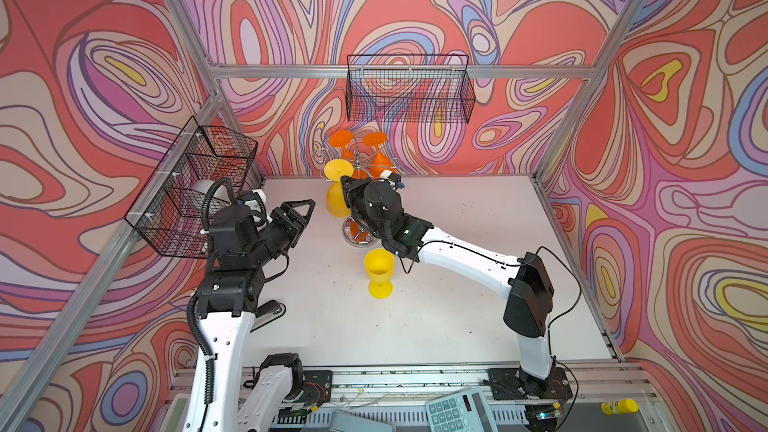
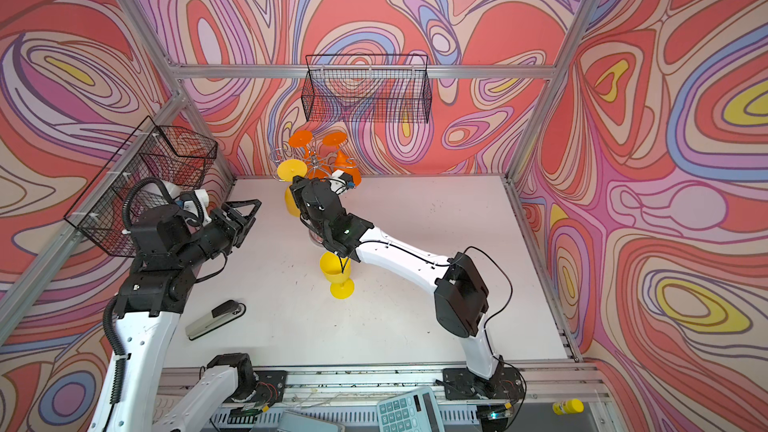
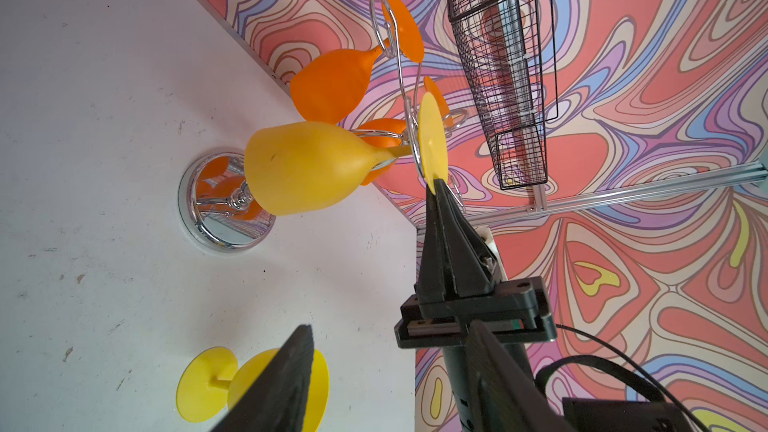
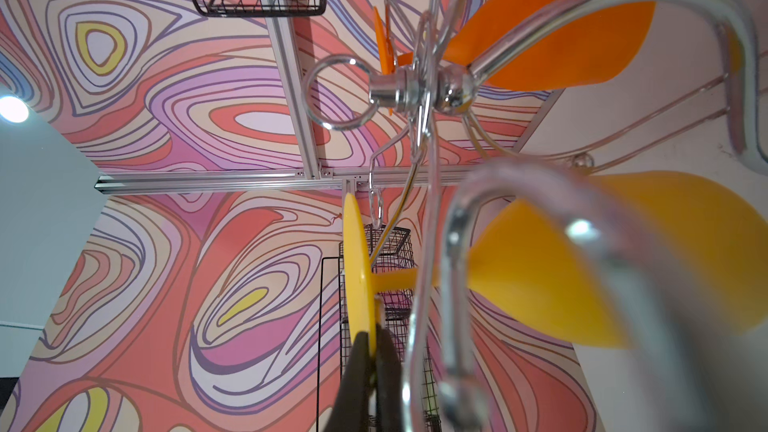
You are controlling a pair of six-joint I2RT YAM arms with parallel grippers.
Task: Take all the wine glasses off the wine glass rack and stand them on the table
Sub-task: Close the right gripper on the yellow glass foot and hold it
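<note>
Though hanging, wine glass [image 3: 303,168] foot-edge in jaws

The table [image 1: 457,292] has a flat white top, scuffed and speckled with small dark marks. Three items rest directly on it. The wine glass rack [image 3: 224,230] stands on its round mirrored base near the rear edge. A standing yellow glass [image 1: 379,272] sits upright just in front of that base. A stapler [image 2: 214,320] lies flat near the front left.
</note>
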